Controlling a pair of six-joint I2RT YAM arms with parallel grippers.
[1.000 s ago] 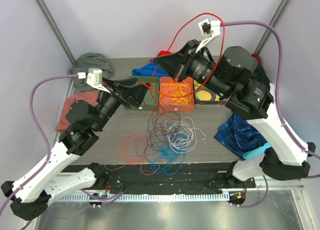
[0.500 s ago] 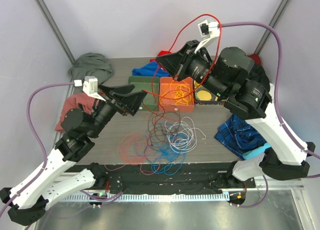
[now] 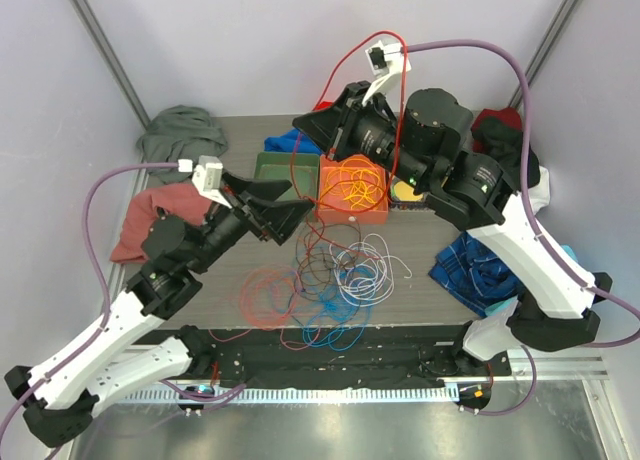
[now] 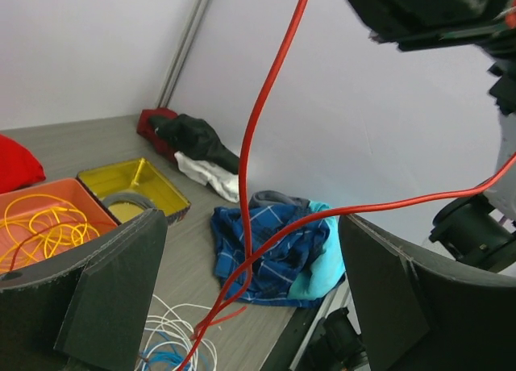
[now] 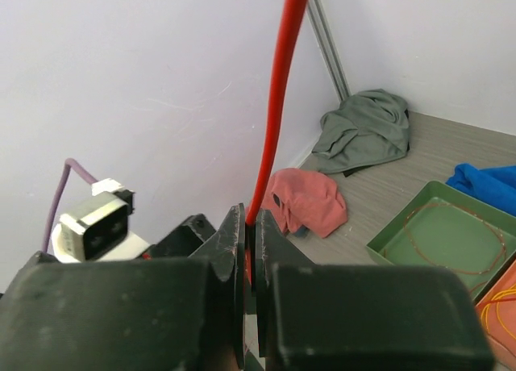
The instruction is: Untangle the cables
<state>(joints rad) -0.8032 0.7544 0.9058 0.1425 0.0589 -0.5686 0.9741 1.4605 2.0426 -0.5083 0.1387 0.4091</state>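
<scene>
Over the left of the worktop (image 3: 425, 305), the left claw (image 3: 280, 212) hovers with its fingers wide apart, gripping nothing. Mid-worktop the cables (image 3: 330, 285) lie tangled just below the orange tray (image 3: 350, 216), which holds more loops. The right claw (image 3: 310, 130), raised above the trays, is clamped on a red cable (image 5: 278, 97) that runs down to the tangle

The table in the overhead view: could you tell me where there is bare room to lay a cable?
Bare grey tabletop shows between the thin white cable loops and the blue checked cloth, and at the back between the crumpled grey cloth and the green tray. The middle is crowded with tangled coloured cables.
</scene>
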